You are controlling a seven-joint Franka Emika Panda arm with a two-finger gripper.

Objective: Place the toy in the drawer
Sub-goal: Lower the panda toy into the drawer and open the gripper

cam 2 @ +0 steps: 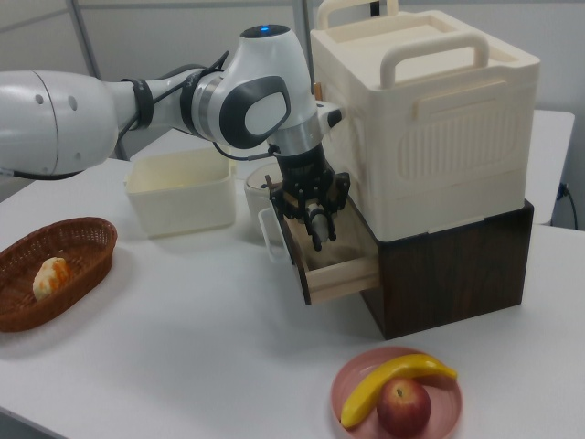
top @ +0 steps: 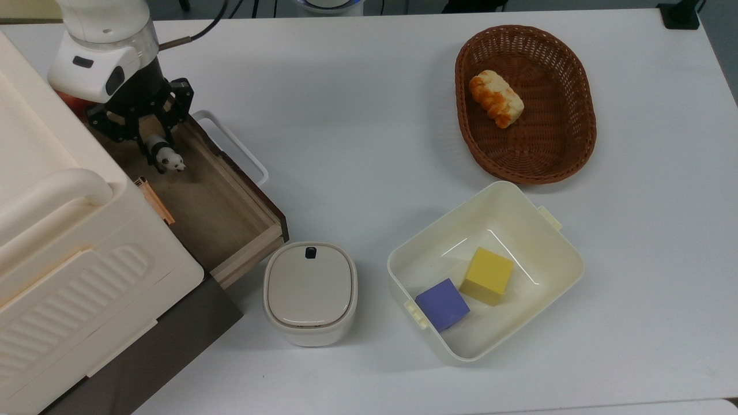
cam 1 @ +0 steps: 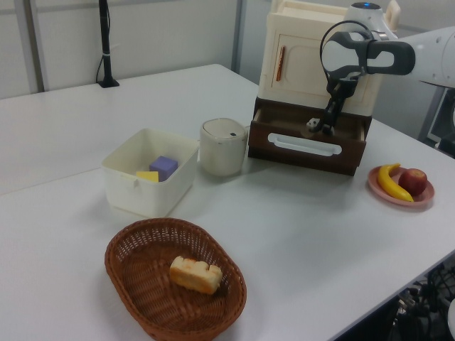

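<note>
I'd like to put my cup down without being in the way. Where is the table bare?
The widest bare stretch of the table lies between the drawer and the wicker basket. The strip at the top view's right of the cream tub is free too. It is crowded at the drawer, where the hand holds the toy panda.

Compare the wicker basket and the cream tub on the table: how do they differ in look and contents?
The wicker basket is brown, woven and oval; the cream tub is smooth plastic and roughly square. The wicker basket holds one bread roll; the cream tub holds a purple cube and a yellow cube. Both are open-topped and stand on the white table.
</note>
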